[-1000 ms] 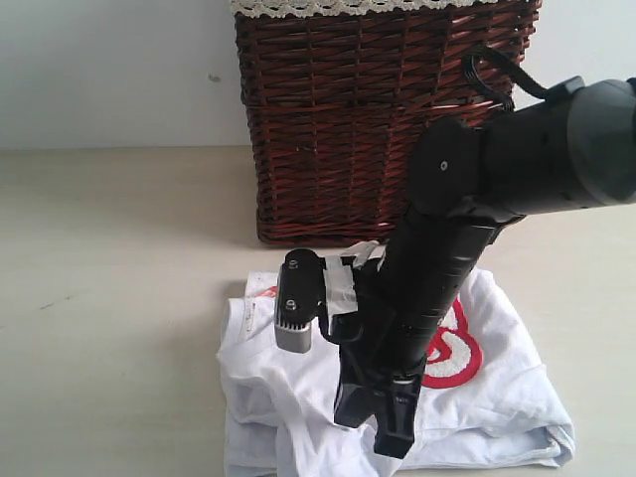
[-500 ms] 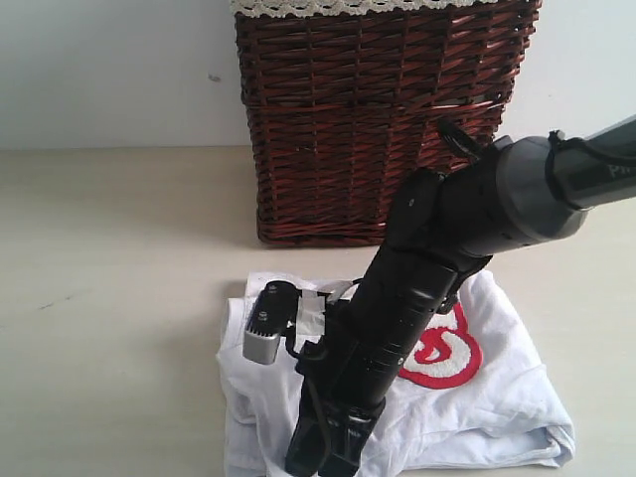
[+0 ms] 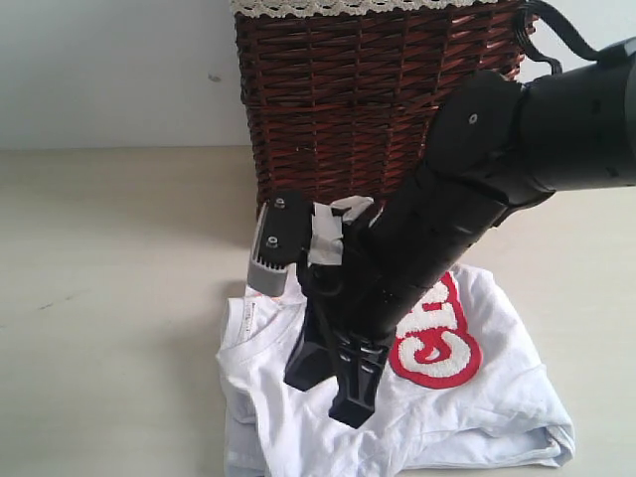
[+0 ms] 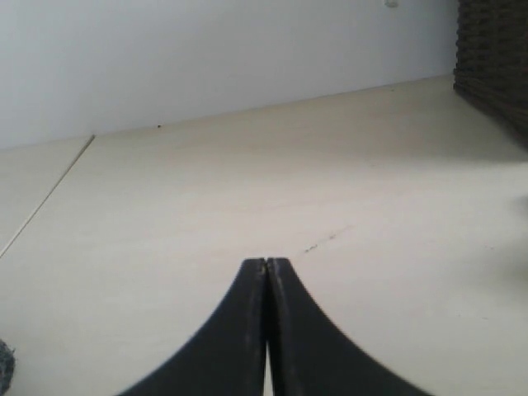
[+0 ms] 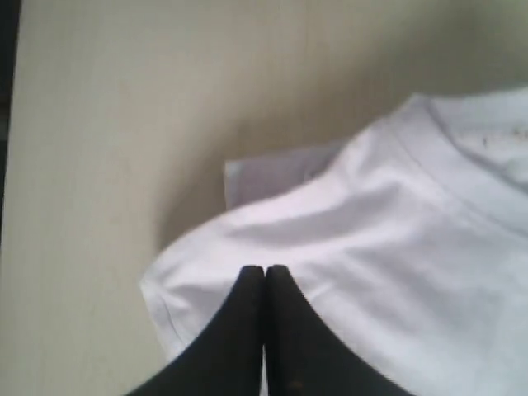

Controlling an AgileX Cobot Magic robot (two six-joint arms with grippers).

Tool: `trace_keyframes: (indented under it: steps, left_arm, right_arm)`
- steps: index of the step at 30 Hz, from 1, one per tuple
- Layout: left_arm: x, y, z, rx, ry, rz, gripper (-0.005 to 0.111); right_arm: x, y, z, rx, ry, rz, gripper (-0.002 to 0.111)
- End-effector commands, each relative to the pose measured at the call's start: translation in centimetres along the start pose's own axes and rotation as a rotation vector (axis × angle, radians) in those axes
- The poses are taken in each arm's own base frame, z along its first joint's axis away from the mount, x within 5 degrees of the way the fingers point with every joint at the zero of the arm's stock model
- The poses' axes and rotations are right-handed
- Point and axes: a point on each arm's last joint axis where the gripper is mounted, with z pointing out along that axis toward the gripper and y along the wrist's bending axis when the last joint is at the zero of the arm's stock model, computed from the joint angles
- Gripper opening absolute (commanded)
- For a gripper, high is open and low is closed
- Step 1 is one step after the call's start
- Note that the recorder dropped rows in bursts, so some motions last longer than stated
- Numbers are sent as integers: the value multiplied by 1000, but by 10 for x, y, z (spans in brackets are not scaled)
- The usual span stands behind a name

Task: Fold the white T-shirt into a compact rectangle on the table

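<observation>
The white T-shirt [image 3: 487,412] lies loosely folded and rumpled on the table [image 3: 119,298], in front of the basket. Its red patch [image 3: 437,343] with white lettering faces up. My right gripper [image 3: 333,393] hangs over the shirt's left half, slanting down. In the right wrist view its fingertips [image 5: 266,270] are shut with no cloth between them, over a rounded white fold [image 5: 371,247] near the shirt's edge. My left gripper [image 4: 266,262] is shut and empty over bare table [image 4: 206,190]; it does not show in the exterior view.
A dark brown wicker basket [image 3: 368,109] with cream lace trim stands right behind the shirt, against the pale wall; its side shows in the left wrist view [image 4: 495,66]. My right arm [image 3: 556,119] crosses in front of the basket.
My right arm dipped low over the shirt's front left, then rose and drew back toward the basket. More of the red patch now shows. Both grippers stayed shut.
</observation>
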Motion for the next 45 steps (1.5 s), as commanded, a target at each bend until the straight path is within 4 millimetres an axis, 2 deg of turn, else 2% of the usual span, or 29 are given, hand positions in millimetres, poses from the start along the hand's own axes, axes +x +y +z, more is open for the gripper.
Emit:
trace_keyframes:
  steps: [1, 4, 7, 9, 12, 14, 15, 16, 17, 18, 19, 23, 25, 26, 27, 28, 29, 30, 31, 32, 33, 36, 38, 40, 42, 45]
  left_arm:
    - [0, 0, 0, -2, -11, -2, 1]
    - [0, 0, 0, -2, -11, -2, 1]
    - [0, 0, 0, -2, -11, -2, 1]
    - [0, 0, 0, -2, -11, -2, 1]
    - [0, 0, 0, -2, -11, -2, 1]
    - [0, 0, 0, -2, -11, -2, 1]
    - [0, 0, 0, -2, -11, -2, 1]
    - [0, 0, 0, -2, -11, -2, 1]
    - [0, 0, 0, -2, -11, -2, 1]
    - [0, 0, 0, -2, -11, -2, 1]
    - [0, 0, 0, -2, -11, -2, 1]
    - [0, 0, 0, -2, -11, -2, 1]
    - [0, 0, 0, -2, -11, -2, 1]
    - [0, 0, 0, -2, -11, -2, 1]
    - [0, 0, 0, -2, -11, -2, 1]
    - [0, 0, 0, -2, -11, -2, 1]
    - [0, 0, 0, -2, -11, -2, 1]
    - [0, 0, 0, -2, -11, 0, 1]
    - [0, 0, 0, -2, -11, 0, 1]
    - [0, 0, 0, -2, -11, 0, 1]
    - [0, 0, 0, -2, -11, 0, 1]
    - [0, 0, 0, -2, -11, 0, 1]
    - [0, 0, 0, -2, -11, 0, 1]
    - [0, 0, 0, -2, -11, 0, 1]
    - [0, 0, 0, -2, -11, 0, 1]
    - [0, 0, 0, -2, -11, 0, 1]
  right_arm:
    - [26, -6, 24, -16, 164, 84, 0]
    - [46, -11, 46, -45, 282, 126, 0]
    - [56, -15, 55, -44, 338, 163, 0]
    - [53, -15, 52, -28, 323, 160, 0]
    - [37, -14, 29, 75, 232, 119, 0]
    - [22, -11, 1, 195, 136, 55, 0]
    - [5, -8, -34, 372, 14, -24, 0]
    - [-1, -8, -49, 463, -38, -62, 0]
    - [-10, -6, -90, 645, -184, -72, 0]
    - [-11, -6, -106, 708, -240, -55, 0]
    - [-8, -5, -127, 774, -293, -15, 0]
    - [12, -1, -179, 941, -367, 77, 0]
    - [22, 2, -212, 1067, -482, 172, 1]
    - [28, 6, -228, 1120, -568, 238, 2]
    - [41, 22, -260, 1198, -842, 440, 5]
    - [48, 31, -268, 1217, -952, 510, 6]
    - [63, 58, -280, 1229, -1140, 606, 9]
    - [69, 69, -280, 1239, -1164, 604, 9]
    - [82, 96, -273, 1293, -1140, 528, 9]
    - [88, 108, -269, 1333, -1109, 466, 9]
    - [106, 129, -253, 1400, -1033, 364, 9]
    - [149, 158, -200, 1437, -981, 306, 12]
    - [171, 165, -169, 1433, -978, 311, 16]
    - [185, 169, -150, 1440, -990, 303, 20]
    - [193, 171, -138, 1445, -999, 296, 21]
    - [197, 172, -133, 1450, -1009, 289, 22]
